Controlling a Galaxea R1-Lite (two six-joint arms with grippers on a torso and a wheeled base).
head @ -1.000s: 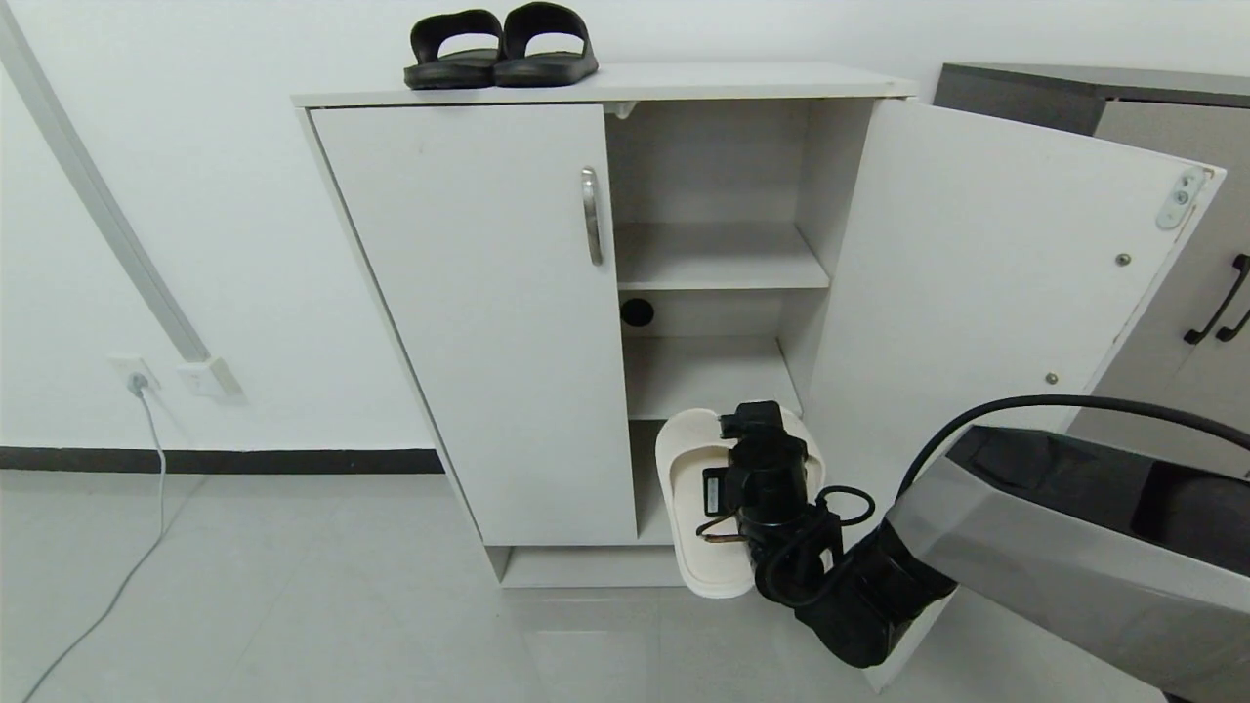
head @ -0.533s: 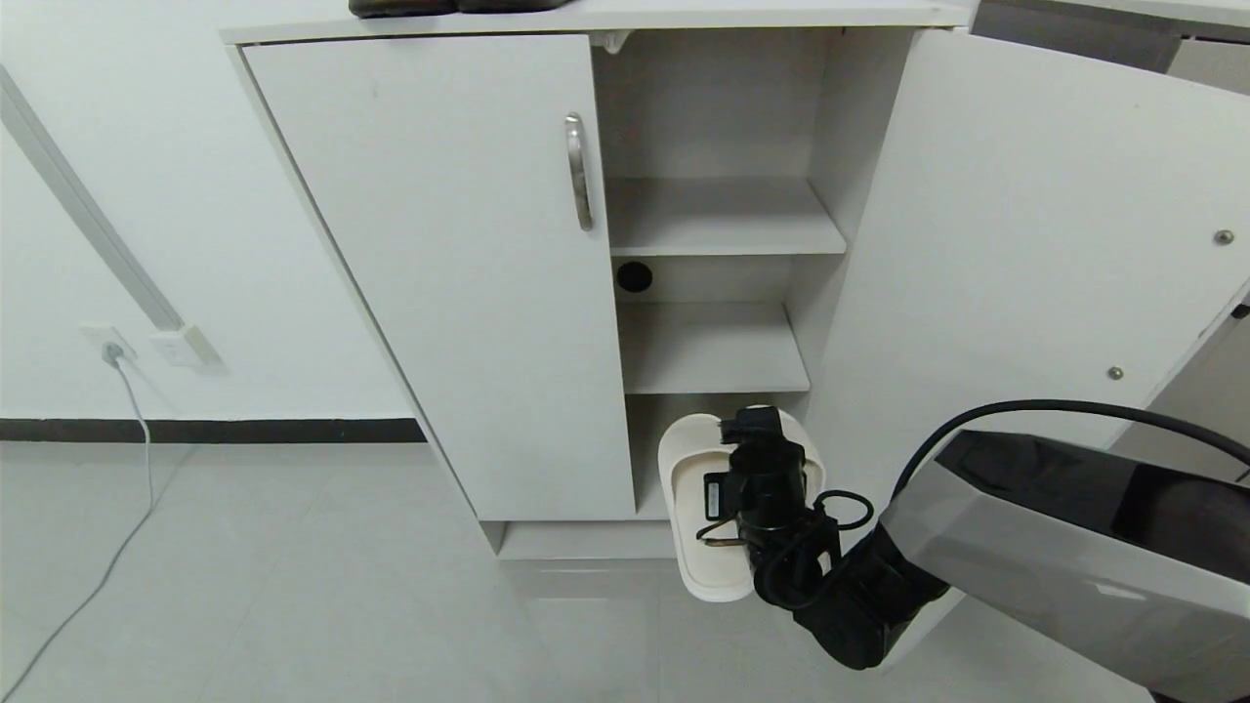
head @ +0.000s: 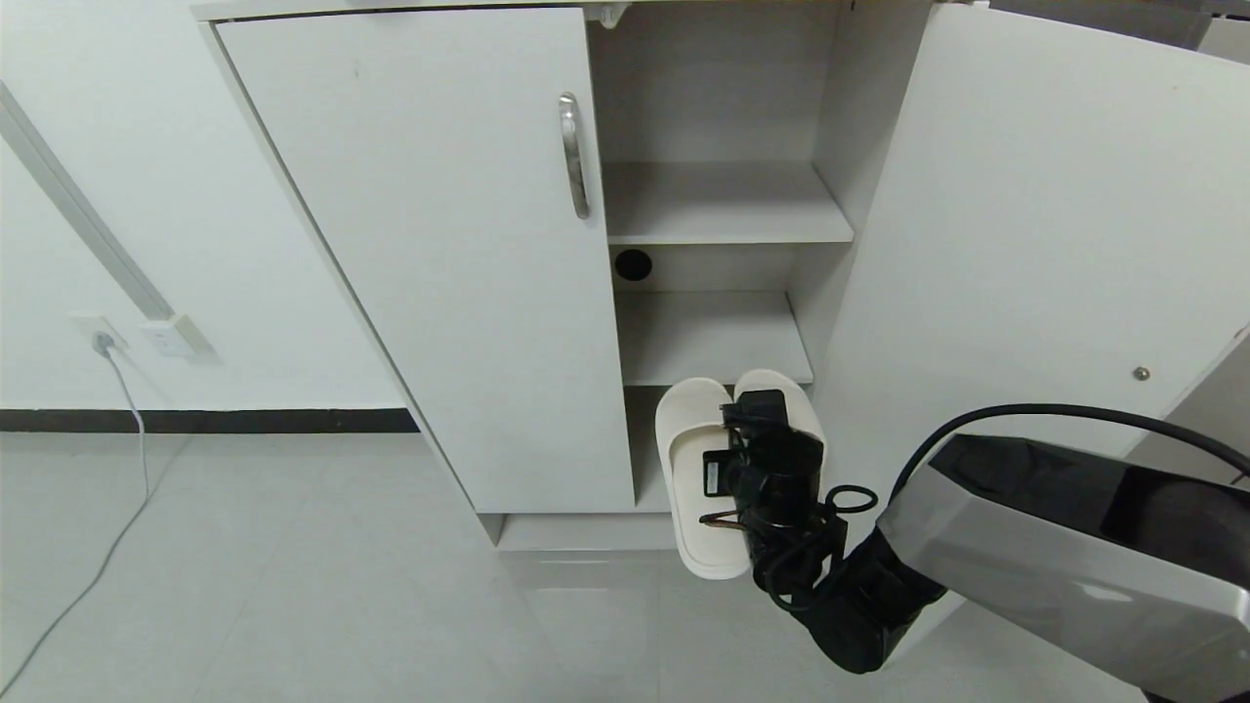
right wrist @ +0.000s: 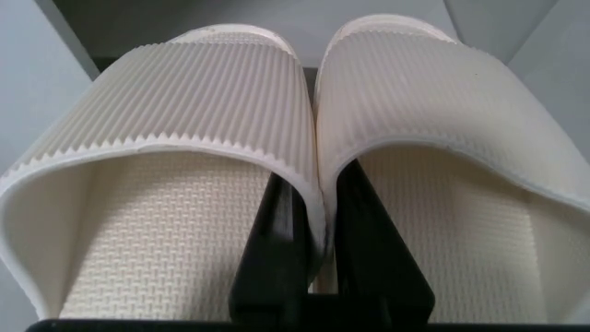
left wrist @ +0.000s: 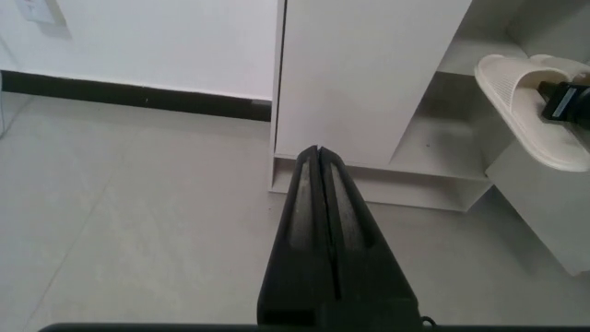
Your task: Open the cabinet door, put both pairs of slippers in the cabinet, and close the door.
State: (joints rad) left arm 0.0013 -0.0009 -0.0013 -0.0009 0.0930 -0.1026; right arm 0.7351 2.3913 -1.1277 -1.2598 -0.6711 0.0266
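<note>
A pair of white slippers [head: 693, 469] hangs side by side in front of the cabinet's bottom compartment [head: 640, 459], toes toward the opening. My right gripper [head: 750, 405] is shut on their two inner walls; the right wrist view shows the ribbed straps [right wrist: 212, 101] and my right gripper [right wrist: 318, 235] pinching between them. The white cabinet [head: 723, 210] has its right door [head: 1025, 244] swung open and its left door [head: 439, 264] closed. Its shelves are bare. My left gripper [left wrist: 318, 157] is shut on nothing, low over the floor before the cabinet base [left wrist: 378, 175], with a white slipper [left wrist: 521, 101] off to one side.
The open door stands close beside my right arm. A wall socket with a cable [head: 98, 344] sits low on the wall at the left. Open tiled floor [head: 293, 605] lies in front of the closed door. A metal handle [head: 574, 156] is on the left door.
The head camera has tilted down and closer, so the cabinet top left the picture. The right gripper has carried the white slippers slightly up and toward the bottom compartment.
</note>
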